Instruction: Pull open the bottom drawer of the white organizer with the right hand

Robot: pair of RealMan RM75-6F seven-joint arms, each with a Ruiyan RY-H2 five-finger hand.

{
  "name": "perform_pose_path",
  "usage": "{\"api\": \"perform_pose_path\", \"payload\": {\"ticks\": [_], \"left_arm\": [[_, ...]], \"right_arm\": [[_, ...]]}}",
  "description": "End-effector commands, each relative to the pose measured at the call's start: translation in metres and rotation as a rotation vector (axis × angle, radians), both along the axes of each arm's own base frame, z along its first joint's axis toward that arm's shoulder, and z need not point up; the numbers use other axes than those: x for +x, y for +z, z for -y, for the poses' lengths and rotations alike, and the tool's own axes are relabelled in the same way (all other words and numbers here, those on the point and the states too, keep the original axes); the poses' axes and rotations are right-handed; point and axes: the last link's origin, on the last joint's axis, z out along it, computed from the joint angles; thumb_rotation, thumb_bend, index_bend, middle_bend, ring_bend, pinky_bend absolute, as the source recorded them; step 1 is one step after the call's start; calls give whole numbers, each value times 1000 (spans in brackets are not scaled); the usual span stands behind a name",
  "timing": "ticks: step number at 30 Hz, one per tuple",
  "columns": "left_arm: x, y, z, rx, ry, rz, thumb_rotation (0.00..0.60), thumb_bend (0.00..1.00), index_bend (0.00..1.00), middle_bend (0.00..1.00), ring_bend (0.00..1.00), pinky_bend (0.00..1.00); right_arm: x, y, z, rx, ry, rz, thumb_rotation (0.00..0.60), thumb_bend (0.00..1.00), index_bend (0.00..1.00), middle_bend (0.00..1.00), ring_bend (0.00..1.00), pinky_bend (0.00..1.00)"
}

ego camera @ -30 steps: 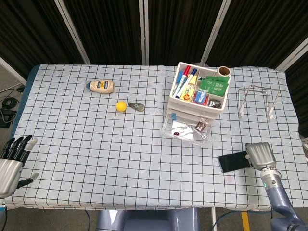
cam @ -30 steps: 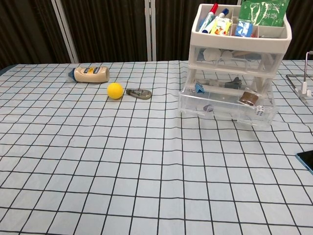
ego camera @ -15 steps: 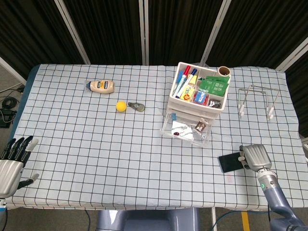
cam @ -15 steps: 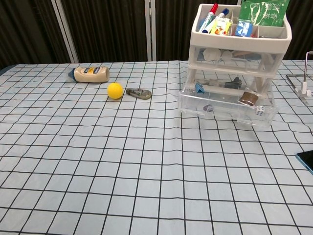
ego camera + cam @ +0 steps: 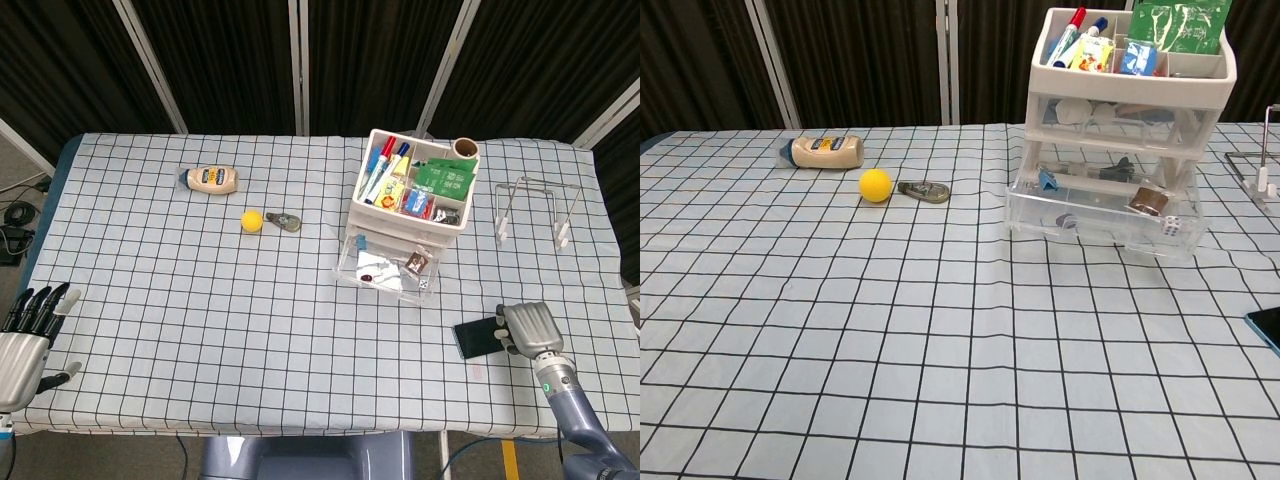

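The white organizer (image 5: 410, 195) (image 5: 1130, 90) stands at the back right of the table, its top tray full of pens and packets. Its clear bottom drawer (image 5: 390, 272) (image 5: 1105, 222) is pulled out toward me, with small items showing inside. My right hand (image 5: 528, 327) is low near the table's front right edge, well away from the drawer, beside a black phone (image 5: 478, 336). It holds nothing, and its fingers bend down out of clear sight. My left hand (image 5: 28, 335) hovers at the front left corner with its fingers straight and apart. Neither hand shows in the chest view.
A lying bottle (image 5: 211, 178), a yellow ball (image 5: 252, 221) and a small grey correction tape sit at the back left. A wire rack (image 5: 535, 210) stands right of the organizer. The phone's corner (image 5: 1267, 325) shows at the chest view's right edge.
My right hand has drifted slightly left and toward the front edge, next to the phone. The drawer and my left hand have stayed put.
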Motion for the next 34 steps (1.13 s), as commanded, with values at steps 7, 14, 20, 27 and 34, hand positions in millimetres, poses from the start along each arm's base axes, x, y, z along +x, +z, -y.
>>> {"api": "perform_pose_path", "payload": {"ticks": [7, 14, 20, 27, 34], "left_arm": [[0, 1, 1, 2, 5, 1, 600, 19, 0, 0, 0, 0], [-2, 3, 1, 10, 10, 4, 600, 19, 0, 0, 0, 0], [-4, 3, 2, 16, 24, -2, 600, 19, 0, 0, 0, 0], [-9, -3, 4, 32, 22, -10, 600, 17, 0, 0, 0, 0], [-27, -13, 6, 37, 81, -29, 600, 13, 0, 0, 0, 0]], "right_arm": [[1, 3, -3, 4, 1, -21, 600, 147, 362, 1000, 997, 888], [12, 32, -8, -107, 58, 5, 600, 144, 332, 952, 919, 822], [25, 71, -31, -299, 171, 99, 600, 130, 159, 521, 531, 618], [14, 78, -50, -343, 184, 249, 600, 98, 22, 11, 3, 38], [5, 82, -60, -396, 216, 291, 600, 95, 0, 0, 0, 0]]}}
